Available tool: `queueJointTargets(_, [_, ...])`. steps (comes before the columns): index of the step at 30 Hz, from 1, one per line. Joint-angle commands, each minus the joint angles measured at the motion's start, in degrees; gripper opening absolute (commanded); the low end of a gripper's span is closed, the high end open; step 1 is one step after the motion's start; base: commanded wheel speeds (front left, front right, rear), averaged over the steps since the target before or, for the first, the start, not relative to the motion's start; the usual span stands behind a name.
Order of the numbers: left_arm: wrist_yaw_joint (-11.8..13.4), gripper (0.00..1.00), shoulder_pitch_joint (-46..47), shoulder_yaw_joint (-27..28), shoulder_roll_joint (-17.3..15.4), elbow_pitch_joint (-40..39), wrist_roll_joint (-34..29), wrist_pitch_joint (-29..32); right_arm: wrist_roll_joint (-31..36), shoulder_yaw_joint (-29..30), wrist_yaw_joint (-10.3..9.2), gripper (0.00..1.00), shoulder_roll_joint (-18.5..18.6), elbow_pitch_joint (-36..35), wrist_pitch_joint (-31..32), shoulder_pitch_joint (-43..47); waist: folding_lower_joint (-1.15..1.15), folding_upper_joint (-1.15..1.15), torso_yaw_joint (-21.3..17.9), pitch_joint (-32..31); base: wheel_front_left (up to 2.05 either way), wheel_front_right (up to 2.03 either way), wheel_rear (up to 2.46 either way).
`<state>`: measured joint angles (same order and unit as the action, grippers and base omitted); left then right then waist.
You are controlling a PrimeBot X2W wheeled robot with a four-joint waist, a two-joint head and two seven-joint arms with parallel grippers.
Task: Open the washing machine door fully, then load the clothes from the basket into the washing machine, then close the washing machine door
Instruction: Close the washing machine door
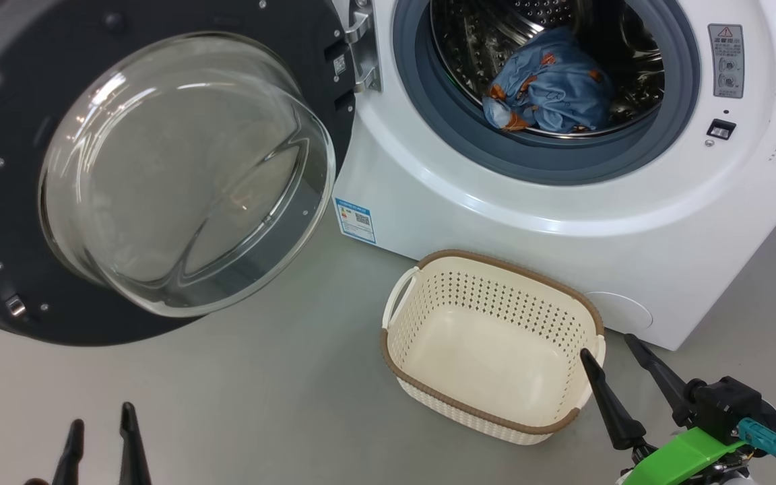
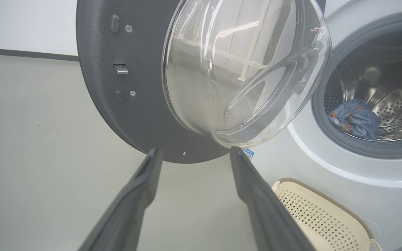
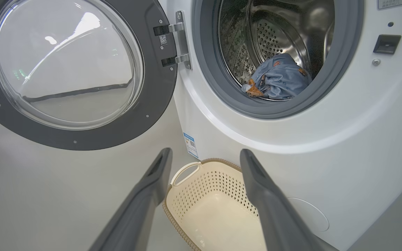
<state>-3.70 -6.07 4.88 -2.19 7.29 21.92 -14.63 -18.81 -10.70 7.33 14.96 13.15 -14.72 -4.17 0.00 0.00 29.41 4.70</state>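
Observation:
The washing machine (image 1: 563,195) stands with its door (image 1: 159,168) swung wide open to the left. Light blue clothes (image 1: 550,91) with orange bears lie bunched in the steel drum, also seen as clothes (image 3: 277,78) and clothes (image 2: 356,120). On the floor in front sits the cream basket (image 1: 496,340), nothing inside it. My right gripper (image 1: 607,347) is open at the basket's right rim, fingers empty. My left gripper (image 1: 102,414) is open low at the left, below the door, holding nothing. The left wrist view looks up at the door (image 2: 201,76) past its open fingers (image 2: 141,188).
Grey floor (image 1: 260,391) spreads in front of the machine and under the door. A blue label (image 1: 356,220) marks the machine's lower left corner. The door's glass bowl (image 1: 186,175) bulges toward me over the left floor area.

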Motion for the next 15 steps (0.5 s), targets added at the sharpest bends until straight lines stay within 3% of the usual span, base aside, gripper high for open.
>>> queueJointTargets(1, [0.46,1.00,0.43,2.11,-0.69,-1.81,0.49,-0.37,-1.19,-1.34,0.16,1.00,0.54,-1.17,-0.28,-1.50,0.00,0.00,0.00,0.04,0.00,0.00,0.00])
queueJointTargets(2, [0.41,0.95,0.53,2.39,-0.69,-2.18,0.98,-0.37,-1.21,-1.32,0.16,1.00,0.55,-1.20,-0.28,-1.50,0.00,0.00,0.01,0.09,0.00,0.00,0.00])
queueJointTargets(3, [0.32,0.55,0.71,2.81,-0.69,-2.66,1.68,-0.37,-1.24,-1.26,0.16,1.00,0.56,-1.23,-0.28,-1.50,0.00,0.00,0.02,0.16,0.00,0.00,0.00])
queueJointTargets(4, [0.18,0.35,0.97,3.41,-0.69,-3.24,2.46,-0.37,-1.24,-1.18,0.16,1.00,0.56,-1.28,-0.28,-1.48,0.00,0.00,0.04,0.25,0.00,0.00,0.00])
queueJointTargets(5, [-0.02,0.00,1.32,4.17,-0.69,-3.97,3.00,-0.37,-1.23,-1.09,0.16,1.00,0.56,-1.33,-0.28,-1.41,0.00,0.00,0.06,0.32,0.00,0.00,0.00])
queueJointTargets(11, [-2.36,0.00,5.69,11.43,-1.22,-10.10,2.47,-0.37,-1.06,0.09,0.16,1.00,0.20,-1.63,-0.28,-0.50,0.00,0.00,0.11,0.74,0.00,0.00,0.00])
queueJointTargets(15, [-3.43,0.00,11.44,16.83,-5.42,-12.58,3.95,-0.37,-0.82,0.87,0.16,1.00,-0.34,-1.98,-0.28,0.27,0.00,0.00,-0.34,1.08,0.00,0.00,0.00])
